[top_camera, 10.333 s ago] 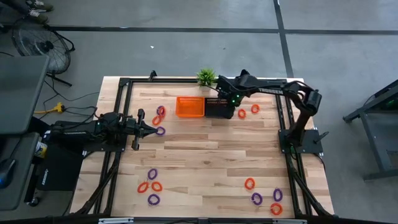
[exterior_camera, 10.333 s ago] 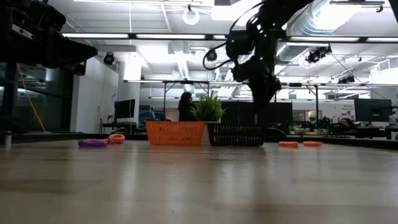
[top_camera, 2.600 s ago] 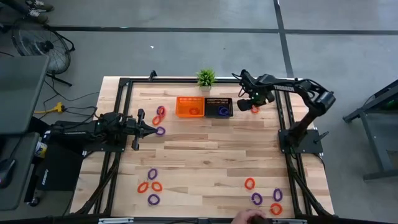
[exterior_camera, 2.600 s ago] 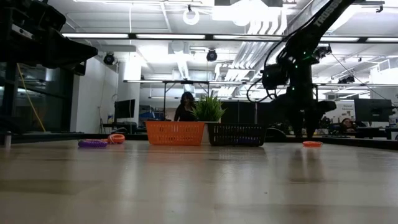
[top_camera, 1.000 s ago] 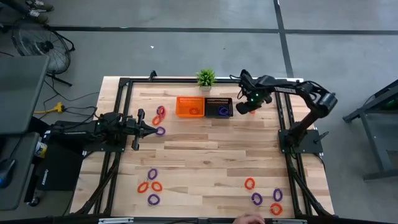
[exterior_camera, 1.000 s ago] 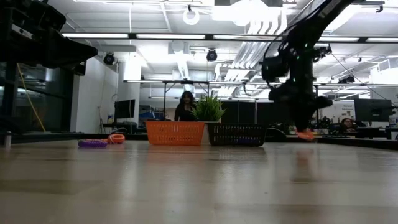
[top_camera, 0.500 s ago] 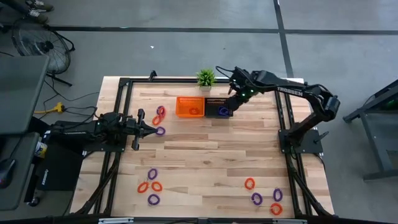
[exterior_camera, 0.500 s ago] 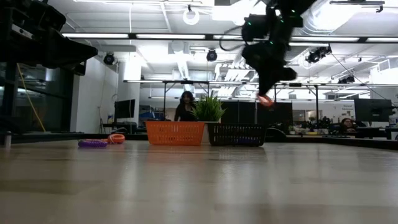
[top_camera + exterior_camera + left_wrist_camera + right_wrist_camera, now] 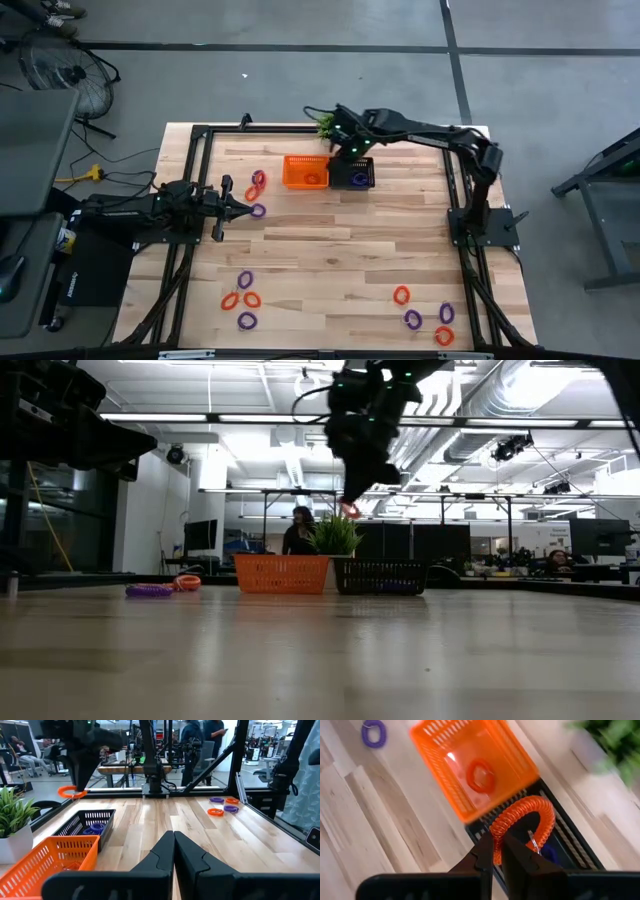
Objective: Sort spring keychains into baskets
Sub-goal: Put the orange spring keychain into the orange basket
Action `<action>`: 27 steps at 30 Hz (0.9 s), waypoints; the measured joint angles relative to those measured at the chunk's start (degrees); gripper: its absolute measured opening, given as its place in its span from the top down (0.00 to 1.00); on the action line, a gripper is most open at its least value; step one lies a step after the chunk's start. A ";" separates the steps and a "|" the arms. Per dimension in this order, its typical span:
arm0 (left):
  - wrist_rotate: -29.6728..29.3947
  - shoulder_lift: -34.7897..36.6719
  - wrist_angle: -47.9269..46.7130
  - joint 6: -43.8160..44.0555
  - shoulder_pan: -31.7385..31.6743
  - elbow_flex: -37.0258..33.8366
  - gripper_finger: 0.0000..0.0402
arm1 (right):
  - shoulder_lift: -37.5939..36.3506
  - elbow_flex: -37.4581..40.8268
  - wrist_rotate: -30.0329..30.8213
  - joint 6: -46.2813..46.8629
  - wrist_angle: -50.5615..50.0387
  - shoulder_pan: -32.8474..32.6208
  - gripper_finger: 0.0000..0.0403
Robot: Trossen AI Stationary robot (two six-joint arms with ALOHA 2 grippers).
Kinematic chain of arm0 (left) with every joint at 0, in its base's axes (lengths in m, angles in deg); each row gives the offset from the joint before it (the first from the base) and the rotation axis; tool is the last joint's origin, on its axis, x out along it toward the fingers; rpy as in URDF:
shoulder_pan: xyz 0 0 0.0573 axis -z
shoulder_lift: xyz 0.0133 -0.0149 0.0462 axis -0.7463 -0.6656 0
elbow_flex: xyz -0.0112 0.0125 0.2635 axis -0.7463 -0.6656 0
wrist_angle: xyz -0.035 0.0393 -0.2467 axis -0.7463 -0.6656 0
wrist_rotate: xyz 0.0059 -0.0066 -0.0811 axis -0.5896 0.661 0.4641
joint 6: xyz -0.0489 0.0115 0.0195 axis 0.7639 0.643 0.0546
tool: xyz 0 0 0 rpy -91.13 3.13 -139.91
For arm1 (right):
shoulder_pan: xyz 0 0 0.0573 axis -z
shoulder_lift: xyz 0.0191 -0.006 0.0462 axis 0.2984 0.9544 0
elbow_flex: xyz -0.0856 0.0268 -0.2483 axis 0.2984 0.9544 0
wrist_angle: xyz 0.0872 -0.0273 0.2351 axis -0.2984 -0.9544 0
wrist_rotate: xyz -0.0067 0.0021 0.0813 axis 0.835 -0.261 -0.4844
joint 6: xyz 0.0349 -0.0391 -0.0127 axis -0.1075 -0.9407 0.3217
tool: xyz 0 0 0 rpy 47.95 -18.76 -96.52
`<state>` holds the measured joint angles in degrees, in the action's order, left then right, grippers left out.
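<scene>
The right gripper hangs in the air over the baskets at the far middle of the surface, its fingers pinched shut on an orange spring keychain. In the right wrist view the coil arches up from the fingertips, caught at its lower edge, with a small metal ring dangling inside the loop. Beneath it lie the orange basket, holding one orange coil, and the black basket touching it on the 3 o'clock side, with a purple coil inside. In the low view the held keychain hangs well above both baskets, close to the potted plant behind them.

The left gripper waits at about 9 o'clock on the surface, fingers closed and empty, with a purple keychain just beside its tip.

Loose keychains lie in three groups: orange and purple ones near 10 o'clock, a cluster at 7 o'clock, and another cluster at 5 o'clock, all well apart from the right gripper.
</scene>
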<state>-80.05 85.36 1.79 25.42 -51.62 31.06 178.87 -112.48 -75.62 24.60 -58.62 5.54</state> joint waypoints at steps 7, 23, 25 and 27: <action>0.00 0.02 -0.01 0.01 0.00 0.01 1.00 | 8.10 -9.22 -0.14 -2.40 -0.25 -2.05 0.95; 0.00 0.01 0.00 0.01 0.01 -0.01 1.00 | 14.81 -11.95 0.37 -5.40 1.86 -3.53 0.95; 0.00 0.02 0.00 0.02 -0.01 -0.02 1.00 | 14.81 -11.95 0.46 -7.21 1.87 -3.53 0.95; 0.00 0.02 0.00 0.02 -0.01 0.00 1.00 | 14.81 -11.95 1.12 -9.21 1.87 -3.53 0.95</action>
<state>-80.05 85.38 1.78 25.44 -51.62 31.06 193.68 -124.43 -74.50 15.39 -56.75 2.02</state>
